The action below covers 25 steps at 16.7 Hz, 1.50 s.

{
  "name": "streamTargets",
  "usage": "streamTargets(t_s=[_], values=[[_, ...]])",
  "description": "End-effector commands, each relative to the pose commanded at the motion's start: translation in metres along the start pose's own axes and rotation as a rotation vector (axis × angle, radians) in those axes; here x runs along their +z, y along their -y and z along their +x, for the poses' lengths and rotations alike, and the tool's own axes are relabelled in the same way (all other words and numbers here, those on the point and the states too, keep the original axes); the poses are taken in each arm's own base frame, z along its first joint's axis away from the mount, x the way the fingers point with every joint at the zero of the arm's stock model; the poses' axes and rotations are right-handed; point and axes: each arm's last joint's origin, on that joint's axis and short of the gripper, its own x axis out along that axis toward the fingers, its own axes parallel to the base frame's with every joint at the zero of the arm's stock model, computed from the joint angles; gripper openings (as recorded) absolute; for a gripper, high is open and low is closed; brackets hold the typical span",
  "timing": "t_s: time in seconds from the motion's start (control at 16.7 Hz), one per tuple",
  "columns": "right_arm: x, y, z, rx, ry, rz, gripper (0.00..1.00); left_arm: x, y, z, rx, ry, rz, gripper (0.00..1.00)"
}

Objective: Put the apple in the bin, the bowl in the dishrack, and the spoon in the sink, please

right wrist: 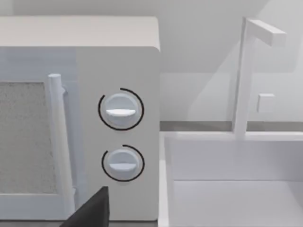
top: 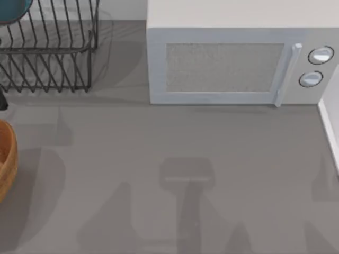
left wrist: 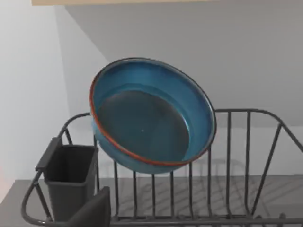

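No legible text, labels, brands, numbers or signs anywhere. Microwave [top: 241, 53] front: two unmarked dials [right wrist: 120, 109], each ringed by a plain dark arc without scale or digits. Bowl [left wrist: 150, 116], dishrack [left wrist: 227, 165] and sink [right wrist: 236, 189] surfaces: no print.

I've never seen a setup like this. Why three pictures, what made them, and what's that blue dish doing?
A two-armed AgileX robot took these in a simulated kitchen. One camera looks down on the grey counter, showing a white microwave, a black wire dishrack and an orange-brown container at the left edge. The other two cameras ride on the arms' wrists. The left one faces the blue bowl, tilted in the dishrack beside a dark cutlery cup. The right one faces the microwave's dials and a white sink with its tap.
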Motion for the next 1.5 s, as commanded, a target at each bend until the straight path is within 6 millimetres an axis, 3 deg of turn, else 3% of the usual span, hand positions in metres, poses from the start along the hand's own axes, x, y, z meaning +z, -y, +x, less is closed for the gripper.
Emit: streamTargets(t_s=[0.12, 0.3, 0.6, 1.14, 1.5], values=[[0.000, 0.000, 0.000, 0.000, 0.000, 0.000, 1.00, -0.020, 0.003, -0.029, 0.002, -0.006, 0.006, 1.00], [0.000, 0.000, 0.000, 0.000, 0.000, 0.000, 1.00, -0.049, 0.006, -0.057, 0.006, 0.006, 0.003, 1.00], [0.000, 0.000, 0.000, 0.000, 0.000, 0.000, 1.00, -0.082, 0.008, -0.072, 0.012, 0.020, -0.025, 1.00], [0.001, 0.001, 0.001, -0.008, -0.029, -0.030, 1.00, -0.087, 0.009, -0.073, 0.012, 0.018, -0.031, 1.00], [0.014, 0.006, 0.008, 0.004, -0.311, -0.365, 1.00, -0.087, 0.009, -0.073, 0.012, 0.018, -0.031, 1.00]])
